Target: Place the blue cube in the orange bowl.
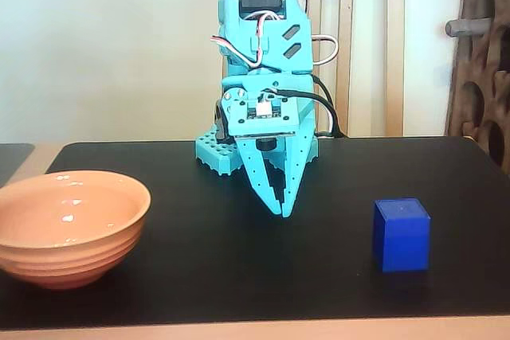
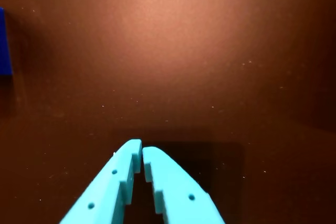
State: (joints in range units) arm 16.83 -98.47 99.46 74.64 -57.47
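In the fixed view, the turquoise arm is seen folded over its base at the far middle of the dark surface. The end effector is being pointed downward, its two fingers pressed together at the tips with nothing pinched between them; whether the tips are touching the surface cannot be told. The blue cube is being shown resting upright on the surface at about 4 o'clock from the fingertips, well apart from them. The orange bowl is being shown at about 9 o'clock from the fingertips, at the left edge of the picture, open side up and with nothing seen inside it.

In the wrist view, the end effector is being seen entering from 6 o'clock, its turquoise fingers meeting at the tips above the bare dark surface. Only a sliver of the blue cube is being caught at the 9 o'clock edge of the picture, well apart from the fingertips.
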